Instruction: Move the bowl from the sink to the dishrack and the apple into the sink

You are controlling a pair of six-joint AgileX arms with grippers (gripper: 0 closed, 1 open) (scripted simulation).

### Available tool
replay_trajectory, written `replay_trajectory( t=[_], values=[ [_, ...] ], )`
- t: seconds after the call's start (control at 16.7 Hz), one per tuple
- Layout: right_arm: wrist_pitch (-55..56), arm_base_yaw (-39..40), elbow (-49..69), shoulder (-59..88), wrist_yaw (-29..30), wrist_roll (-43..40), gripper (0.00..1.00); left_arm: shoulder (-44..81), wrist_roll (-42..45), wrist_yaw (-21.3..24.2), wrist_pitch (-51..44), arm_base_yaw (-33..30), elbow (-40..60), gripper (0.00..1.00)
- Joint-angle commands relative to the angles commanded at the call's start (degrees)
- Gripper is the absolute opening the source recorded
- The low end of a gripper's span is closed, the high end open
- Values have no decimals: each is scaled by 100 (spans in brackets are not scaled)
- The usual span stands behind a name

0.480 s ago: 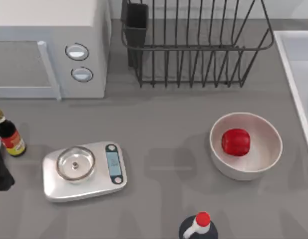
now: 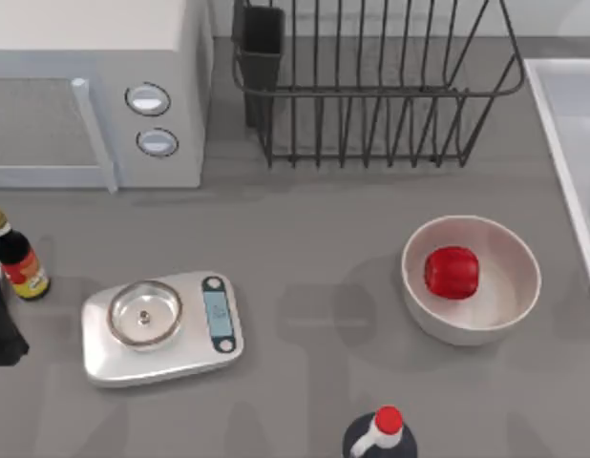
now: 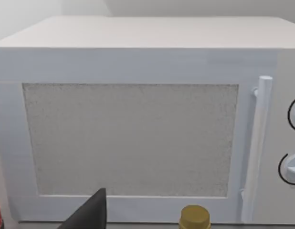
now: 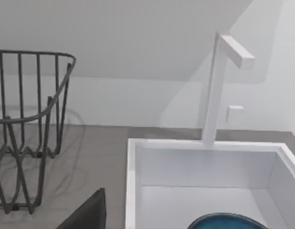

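Lying low inside the pale white rectangular sink [image 4: 205, 167], the round teal-blue bowl [image 4: 226, 222] shows its far edge; the small glossy red apple [image 2: 452, 272] sits in the off-white bowl [image 2: 472, 280], near the black wire dishrack [image 2: 371, 86]; the left gripper [image 2: 1, 324] sits at the table's left edge beside a brown sauce bottle [image 2: 16, 258], fingers' state indiscernible.

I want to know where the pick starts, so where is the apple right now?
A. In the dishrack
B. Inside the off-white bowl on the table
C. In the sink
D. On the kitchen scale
B: in the top view the apple sits inside the off-white bowl, which stands on the table between the dishrack and the red-capped bottle.
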State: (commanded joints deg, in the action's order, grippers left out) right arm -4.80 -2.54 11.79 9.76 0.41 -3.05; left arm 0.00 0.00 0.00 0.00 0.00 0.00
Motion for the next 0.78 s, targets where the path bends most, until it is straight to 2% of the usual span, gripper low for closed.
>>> replay_trajectory(
  t=[0.3,0.78],
  values=[
    [-1017,-342,2212,2309,37,-493,100,0,0,0,0,0,0,100],
    [-3447,-933,6294,7954,25,-1201,100,0,0,0,0,0,0,100]
  ],
)
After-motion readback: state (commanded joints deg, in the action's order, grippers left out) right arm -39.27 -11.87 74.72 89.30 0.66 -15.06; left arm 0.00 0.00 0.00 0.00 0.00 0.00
